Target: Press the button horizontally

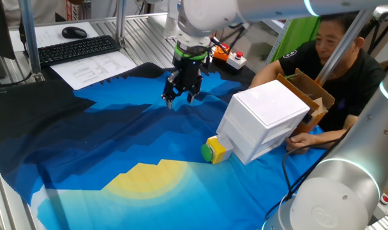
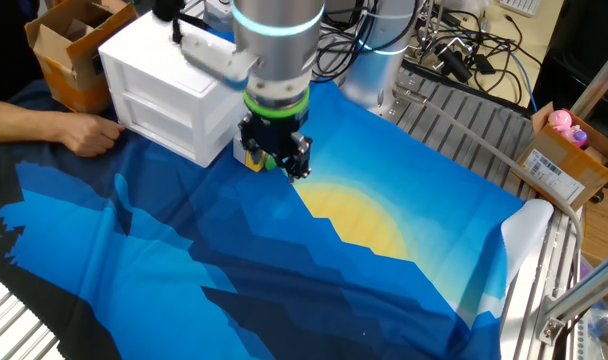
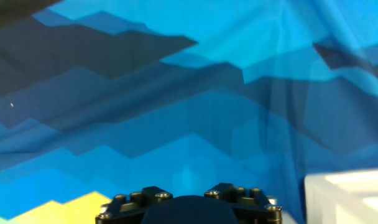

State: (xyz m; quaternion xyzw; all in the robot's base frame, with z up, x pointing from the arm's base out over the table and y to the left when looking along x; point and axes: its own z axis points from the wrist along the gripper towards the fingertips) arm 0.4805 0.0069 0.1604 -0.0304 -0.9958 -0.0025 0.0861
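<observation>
The blue mountain-print cloth [image 1: 117, 147] covers the table. On it a white plastic drawer box [image 1: 264, 121] is my landmark. My black two-finger claw [image 1: 179, 94] hangs well apart from that box; it is open. The small green button in its yellow cube [image 1: 214, 151] sits against the box's lower front corner (facing sideways). Approaching crooked, I judge I'd shove the cube or snag cloth. My hand view shows only cloth and the box corner; one fixed view shows the button.

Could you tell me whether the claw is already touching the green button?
No, in one fixed view the claw hangs apart from the green button, with blue cloth showing between them.
</observation>
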